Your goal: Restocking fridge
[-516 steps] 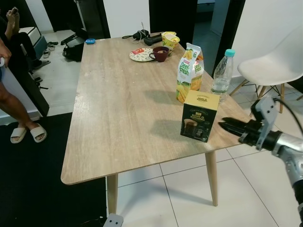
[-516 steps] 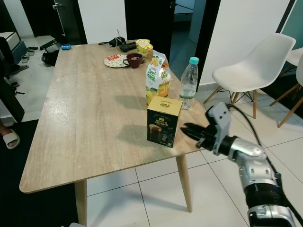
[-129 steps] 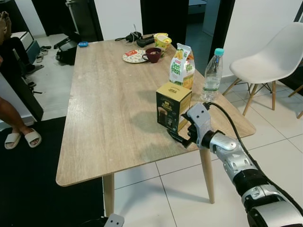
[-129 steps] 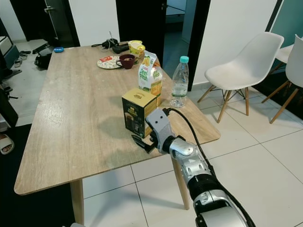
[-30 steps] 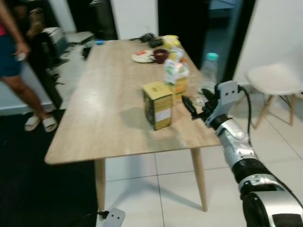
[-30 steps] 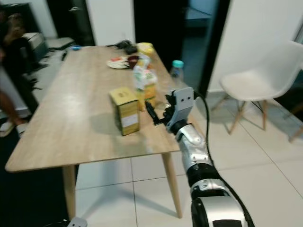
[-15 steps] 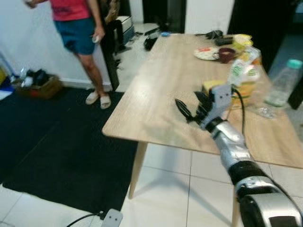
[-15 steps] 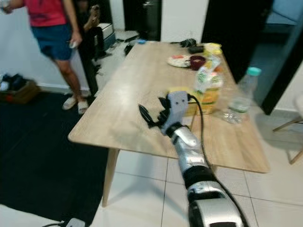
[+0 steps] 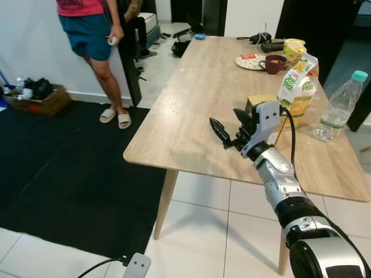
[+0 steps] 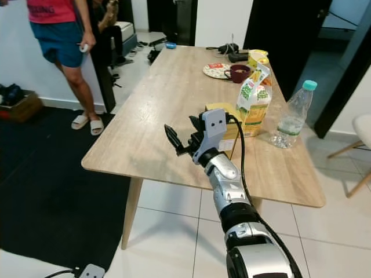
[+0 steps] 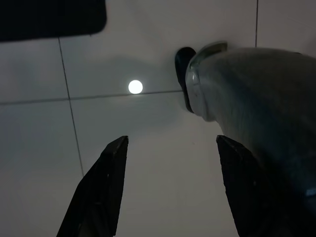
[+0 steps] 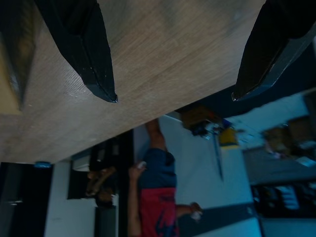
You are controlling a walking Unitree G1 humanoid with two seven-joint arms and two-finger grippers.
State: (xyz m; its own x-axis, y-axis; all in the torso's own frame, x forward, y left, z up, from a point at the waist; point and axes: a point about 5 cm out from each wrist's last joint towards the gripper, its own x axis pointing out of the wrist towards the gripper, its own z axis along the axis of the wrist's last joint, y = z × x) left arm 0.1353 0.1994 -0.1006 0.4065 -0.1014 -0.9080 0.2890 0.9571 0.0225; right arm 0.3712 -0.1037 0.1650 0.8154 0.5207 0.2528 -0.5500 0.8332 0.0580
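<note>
Yellow box behind spread right gripper.

Right arm: silver jointed segments, a pale grey wrist block with two dark holes, a black cable looping alongside; right gripper and left gripper each with two long black tapered fingers

Probably a home dining room: wooden table, tiled floor, slippers.

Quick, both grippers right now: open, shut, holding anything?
Left gripper: open, empty, hanging over the floor tiles.
Right gripper: open, empty, above the table, beside the yellow box.
</note>
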